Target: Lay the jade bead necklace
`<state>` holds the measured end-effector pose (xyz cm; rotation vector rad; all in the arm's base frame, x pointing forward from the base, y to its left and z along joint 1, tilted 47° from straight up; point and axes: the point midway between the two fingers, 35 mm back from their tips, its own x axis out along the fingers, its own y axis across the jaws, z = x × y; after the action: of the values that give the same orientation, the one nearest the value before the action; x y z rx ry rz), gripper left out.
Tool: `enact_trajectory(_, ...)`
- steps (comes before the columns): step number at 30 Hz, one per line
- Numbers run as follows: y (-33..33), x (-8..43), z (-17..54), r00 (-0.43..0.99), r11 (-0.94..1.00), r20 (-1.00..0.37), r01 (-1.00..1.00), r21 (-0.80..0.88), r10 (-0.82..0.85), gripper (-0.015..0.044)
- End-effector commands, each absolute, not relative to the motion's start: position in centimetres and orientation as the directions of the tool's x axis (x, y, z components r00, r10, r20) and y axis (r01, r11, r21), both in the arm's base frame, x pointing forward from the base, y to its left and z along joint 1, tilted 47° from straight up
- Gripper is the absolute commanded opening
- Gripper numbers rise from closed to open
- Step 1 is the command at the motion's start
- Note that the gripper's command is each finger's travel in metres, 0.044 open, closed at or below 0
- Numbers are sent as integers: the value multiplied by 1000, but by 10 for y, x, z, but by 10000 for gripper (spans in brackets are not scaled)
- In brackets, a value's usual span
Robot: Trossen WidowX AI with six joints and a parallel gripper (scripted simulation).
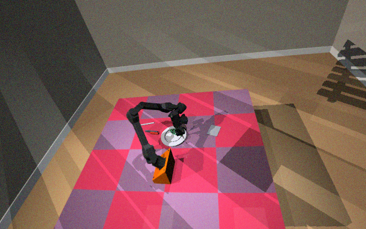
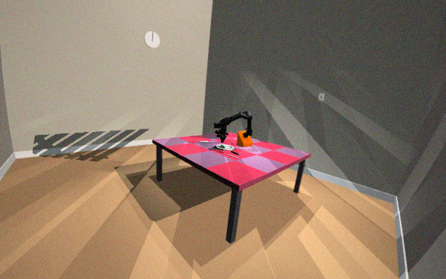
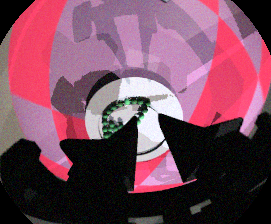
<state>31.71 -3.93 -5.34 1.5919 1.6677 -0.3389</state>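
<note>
The round white bead board [image 1: 165, 138] [image 2: 230, 148] [image 3: 177, 104] lies flat on the checkered table. The green jade bead necklace [image 1: 173, 130] [image 2: 221, 146] [image 3: 127, 102] lies on the board as a bunched, uneven loop to one side. In the wrist view it covers the upper left of the board, and the dark curved groove shows bare at the lower right. My gripper [image 1: 180, 133] [image 2: 222, 141] [image 3: 147, 117] is partly open, above the board beside the right end of the necklace, with a gap between the fingertips and no beads held. The left finger hides part of the necklace's near side.
A red and dark tool [image 1: 152, 132] and a thin white stick [image 1: 147, 123] lie left of the board in the top view. A pale square card [image 1: 214, 130] [image 2: 204, 141] lies on its other side. The arm stands on an orange wedge base [image 1: 161, 173] [image 2: 243, 139].
</note>
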Motion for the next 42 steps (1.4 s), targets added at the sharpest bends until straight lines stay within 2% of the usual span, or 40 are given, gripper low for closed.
enact_trajectory(1,-41,317,-53,104,173,-687,931,322,719,120)
enact_trajectory(25,-16,319,-75,97,173,-684,933,315,723,120)
enact_trajectory(30,-18,320,-73,97,178,-688,931,318,720,0)
enact_trajectory(42,-18,320,-73,97,178,-688,931,318,720,0)
